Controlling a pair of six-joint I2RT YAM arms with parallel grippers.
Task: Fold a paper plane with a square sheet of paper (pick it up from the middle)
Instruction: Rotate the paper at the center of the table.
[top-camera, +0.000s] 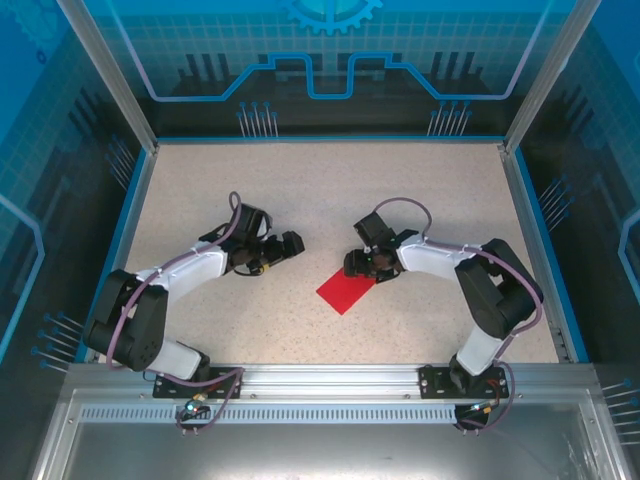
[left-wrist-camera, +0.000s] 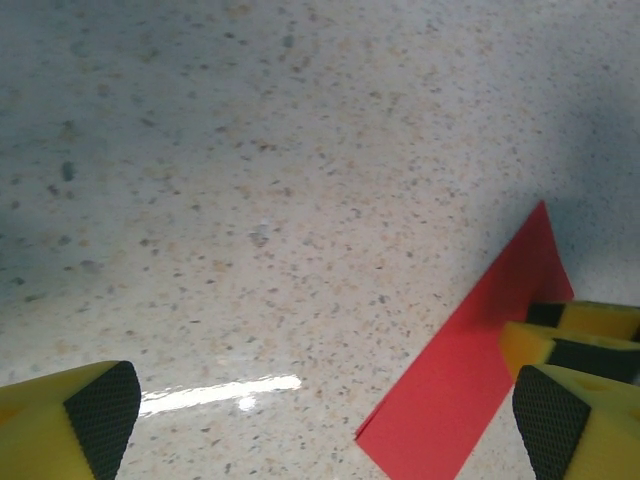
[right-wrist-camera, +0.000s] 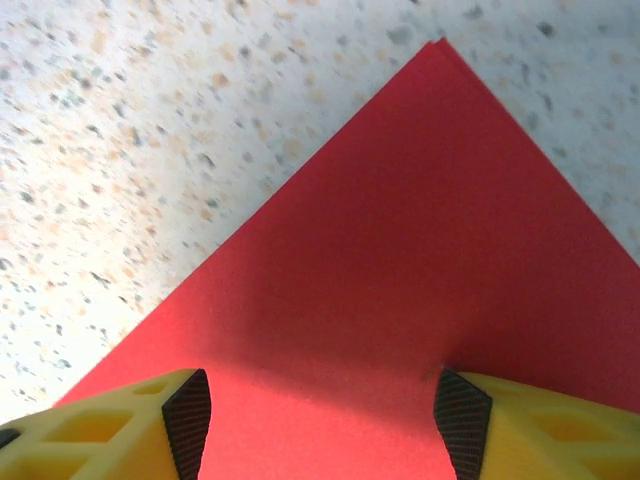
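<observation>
The red sheet of paper (top-camera: 345, 290), seemingly folded in half, lies flat just 6 o'clock of the table's (top-camera: 250, 180) centre, with the right gripper (right-wrist-camera: 318, 415) spread low over its 1 o'clock end, probably to press the crease, and the left gripper (top-camera: 293, 243) hovering wide open and empty at its 10 o'clock.

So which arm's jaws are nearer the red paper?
Right. The right arm has its jaws open over the red paper, at its far end; the left arm has its jaws open over bare table, off to the paper's left.
</observation>
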